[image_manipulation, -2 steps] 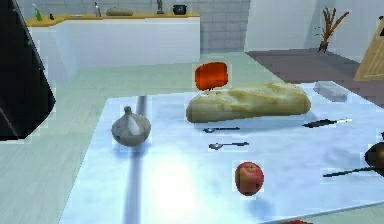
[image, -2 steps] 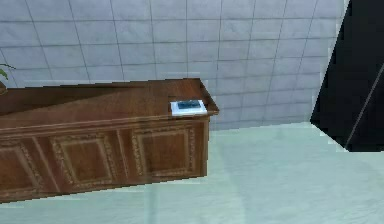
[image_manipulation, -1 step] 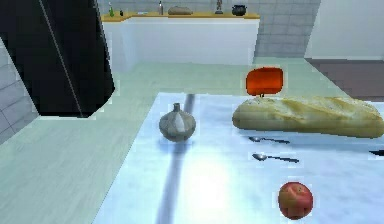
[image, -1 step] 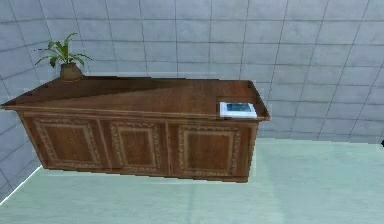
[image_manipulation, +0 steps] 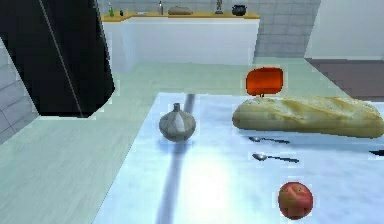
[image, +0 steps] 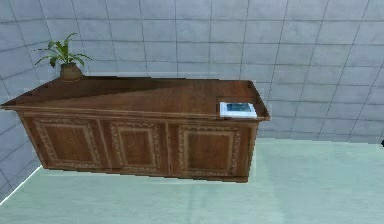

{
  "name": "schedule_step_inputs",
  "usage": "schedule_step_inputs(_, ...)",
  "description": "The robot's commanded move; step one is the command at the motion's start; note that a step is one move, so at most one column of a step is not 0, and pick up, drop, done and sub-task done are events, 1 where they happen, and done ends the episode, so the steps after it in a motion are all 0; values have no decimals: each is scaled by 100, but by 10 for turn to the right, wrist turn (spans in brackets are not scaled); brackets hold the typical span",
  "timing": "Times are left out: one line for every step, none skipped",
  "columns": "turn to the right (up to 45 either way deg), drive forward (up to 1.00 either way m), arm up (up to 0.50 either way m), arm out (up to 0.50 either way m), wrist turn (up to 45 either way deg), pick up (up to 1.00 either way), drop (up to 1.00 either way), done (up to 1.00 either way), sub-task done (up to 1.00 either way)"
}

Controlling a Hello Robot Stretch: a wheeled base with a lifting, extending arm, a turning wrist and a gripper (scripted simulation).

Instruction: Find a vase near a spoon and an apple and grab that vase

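One grey vase (image_manipulation: 176, 122) is what you want. The arm side view has it standing upright on the pale counter (image_manipulation: 215, 185), well to the left of the loaf (image_manipulation: 308, 116). Its round belly sits on the counter and its narrow neck points straight up, so its axis runs vertical, though the body is about as wide as it is tall.

Just below the loaf you see a thin dark utensil (image_manipulation: 270, 140), then the spoon (image_manipulation: 268, 157), lying crosswise with its bowl toward the vase side. Farther below the loaf, near the bottom edge, sits the red apple (image_manipulation: 295, 199). Above the loaf's left end, beyond the counter, is an orange-red thing (image_manipulation: 264, 82); you cannot tell what it is. Far left of the loaf stands a black fridge (image_manipulation: 60, 55), and far above it a white kitchen unit (image_manipulation: 180, 40) with small items on top.

The forward view gives you another part of the room. A carved wooden sideboard (image: 140, 135) stands against a grey tiled wall (image: 250, 40), with a potted plant (image: 67, 55) at one end of its top and a flat pale thing (image: 237, 108) at the other.

You cannot tell the tool's state from these pictures.
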Motion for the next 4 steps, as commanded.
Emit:
schedule_step_inputs(0,0,38,0,0,0,0,0,0)
schedule_step_inputs(0,0,0,42,0,0,0,0,0)
schedule_step_inputs(0,0,0,0,450,0,0,0,0)
schedule_step_inputs(0,0,0,0,450,0,0,0,0)
